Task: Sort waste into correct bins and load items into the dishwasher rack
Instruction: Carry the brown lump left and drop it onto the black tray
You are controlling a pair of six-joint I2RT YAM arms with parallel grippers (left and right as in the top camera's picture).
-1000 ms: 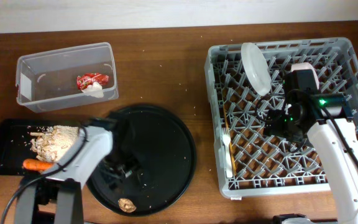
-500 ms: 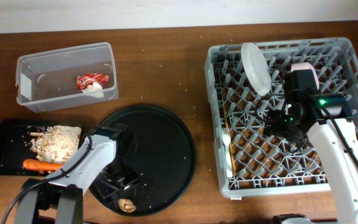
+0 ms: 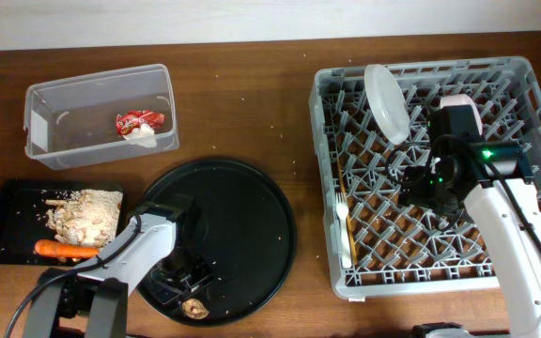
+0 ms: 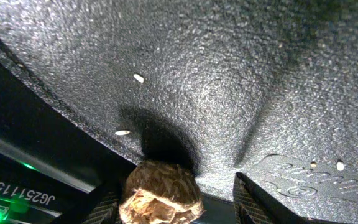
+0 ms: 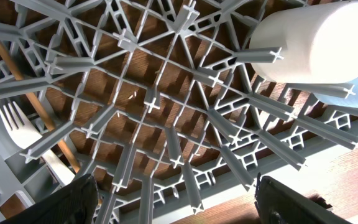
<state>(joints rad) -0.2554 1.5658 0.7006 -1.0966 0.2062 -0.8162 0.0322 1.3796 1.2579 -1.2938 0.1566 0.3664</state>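
My left gripper [image 3: 188,297] is low over the front of the large round black tray [image 3: 252,225]. Its jaws are open around the small brown knobbly lump [image 4: 160,198], which lies against the left finger [image 4: 104,206] with a gap to the right one. The lump also shows in the overhead view [image 3: 193,307]. My right gripper [image 5: 179,205] is open and empty above the dishwasher rack [image 3: 325,188]. The rack holds an upright white plate [image 3: 386,101], a white cup [image 5: 316,40], a white fork [image 5: 27,134] and a thin wooden stick [image 5: 33,99].
The clear tub [image 3: 45,141] at the back left holds the red wrapper [image 3: 139,119] and white tissue [image 3: 144,133]. The shallow black tray [image 3: 7,202] holds beige food scraps [image 3: 85,214] and the carrot [image 3: 59,250]. Crumbs dot the round tray.
My left arm has moved a little toward the front of the round tray and come down around the brown lump. The right arm has not moved.
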